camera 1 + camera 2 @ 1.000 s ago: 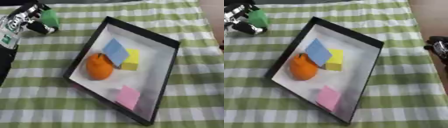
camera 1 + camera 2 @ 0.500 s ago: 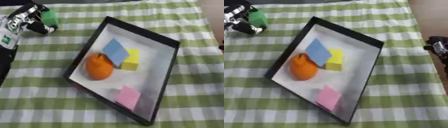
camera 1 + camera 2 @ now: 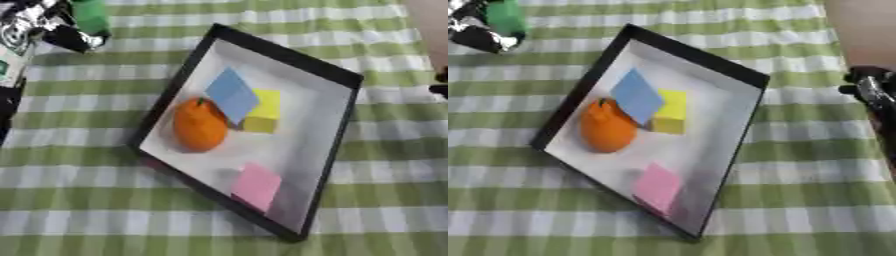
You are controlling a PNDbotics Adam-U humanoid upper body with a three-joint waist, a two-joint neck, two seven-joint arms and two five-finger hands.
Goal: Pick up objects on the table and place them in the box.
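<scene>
**Reporter:** Where does the green object point(image 3: 89, 16) sit?

**Editor:** At the far left corner of the checked tablecloth point(image 3: 105, 200), outside the box point(image 3: 337, 130). The robot's left hand point(image 3: 42, 26) is closed around it; whether it has left the cloth cannot be told.

**Reporter:** What could go wrong from here?

**Editor:** Judging by the layout, the carry has to cross the box's far-left black wall. A low pass could clip that rim and shove the box across the cloth. The box is also crowded along its left side, so a drop there could land on the orange fruit point(image 3: 199, 125) and roll it.

**Reporter:** The count?

**Editor:** One box. Inside: one orange fruit, one blue block point(image 3: 232, 92) leaning against one yellow block point(image 3: 261, 111), and one pink block point(image 3: 256, 185) near the lower corner. One green object remains outside.

**Reporter:** And the other hand?

**Editor:** The right hand point(image 3: 872, 90) shows only at the right edge, well apart from the box; how its fingers lie cannot be told.
</scene>
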